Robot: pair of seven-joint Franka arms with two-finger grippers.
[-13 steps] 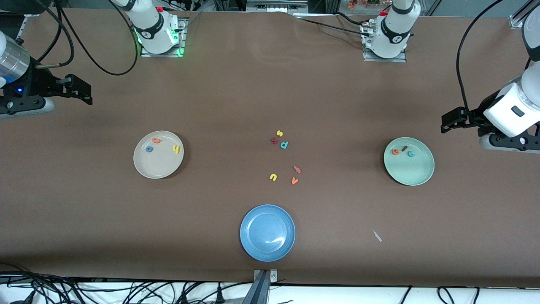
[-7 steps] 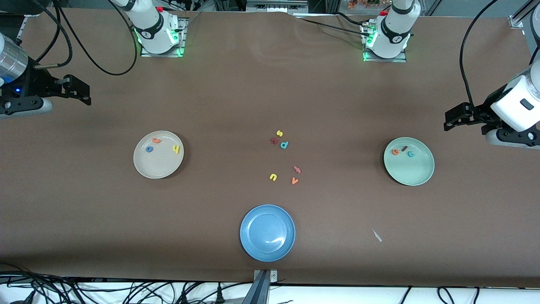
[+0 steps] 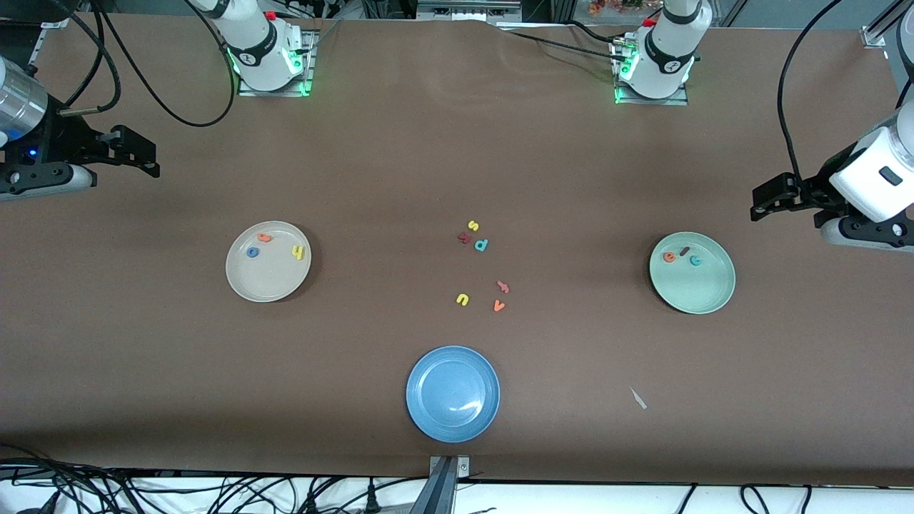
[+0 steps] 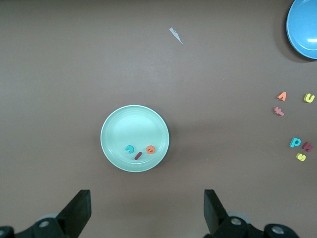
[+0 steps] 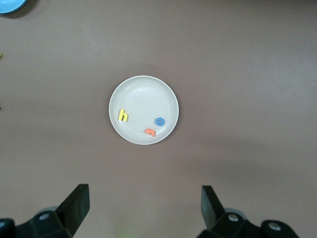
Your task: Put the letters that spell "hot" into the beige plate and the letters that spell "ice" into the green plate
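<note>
The h (image 3: pixel 298 252), o (image 3: pixel 252 252) and t (image 3: pixel 265 238) are seen in the beige plate (image 3: pixel 275 290), at about 4 o'clock from the empty, wide-open right gripper (image 3: pixel 146 158). The i (image 3: pixel 685 250), c (image 3: pixel 695 260) and, apparently, e (image 3: pixel 669 257) lie in the green plate (image 3: pixel 703 300), at 7 o'clock from the equally open, empty left gripper (image 3: pixel 762 202). No move seems required.

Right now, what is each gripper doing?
Left gripper: open, empty, up above the table near the green plate.
Right gripper: open, empty, above the table near the beige plate.

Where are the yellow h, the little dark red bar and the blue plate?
yellow h (image 5: pixel 123 115): right wrist view, on its stem.
dark red bar (image 4: pixel 138 155): left wrist view, its middle.
blue plate (image 3: pixel 453 393): front view, bare centre.
</note>
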